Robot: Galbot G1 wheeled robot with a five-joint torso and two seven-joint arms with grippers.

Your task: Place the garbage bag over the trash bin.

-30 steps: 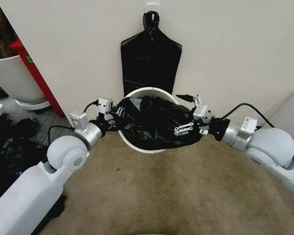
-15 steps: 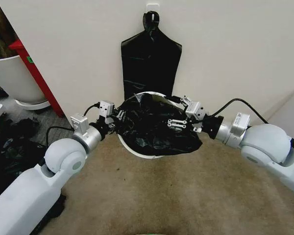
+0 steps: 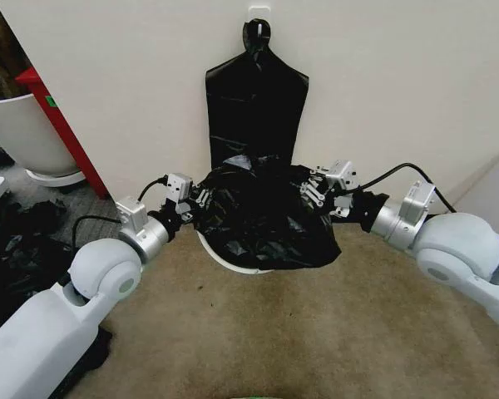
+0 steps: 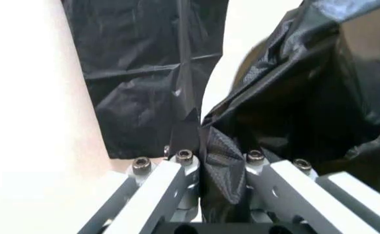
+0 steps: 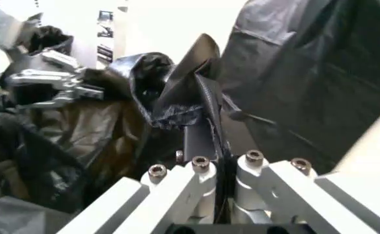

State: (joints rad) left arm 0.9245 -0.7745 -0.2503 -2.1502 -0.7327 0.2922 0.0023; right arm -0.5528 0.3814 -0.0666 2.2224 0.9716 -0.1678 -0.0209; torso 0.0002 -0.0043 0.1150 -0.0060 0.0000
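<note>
The glossy black garbage bag [image 3: 264,218] is stretched between both grippers and hangs over the off-white trash bin [image 3: 231,263], of which just a strip of front rim shows. My left gripper [image 3: 198,199] is shut on the bag's left edge; the left wrist view shows the film [image 4: 294,97] pinched in the gripper [image 4: 203,148]. At the bag's right upper edge, close to the wall, my right gripper [image 3: 316,188] is shut on it. In the right wrist view the gripper [image 5: 206,144] clamps a fold of film [image 5: 176,92], with the left gripper [image 5: 53,87] farther off.
A flat black bag bundle [image 3: 256,104] hangs from a wall hook right behind the bin. A big white tub [image 3: 21,133] and a red post [image 3: 62,125] stand at the left, with a heap of black bags [image 3: 17,241] on the floor. Brown carpet [image 3: 299,332] lies in front.
My right gripper has closed on the bag's edge. The bag now spreads over the bin's mouth and hides most of the rim. The left gripper stayed at about the same height.
</note>
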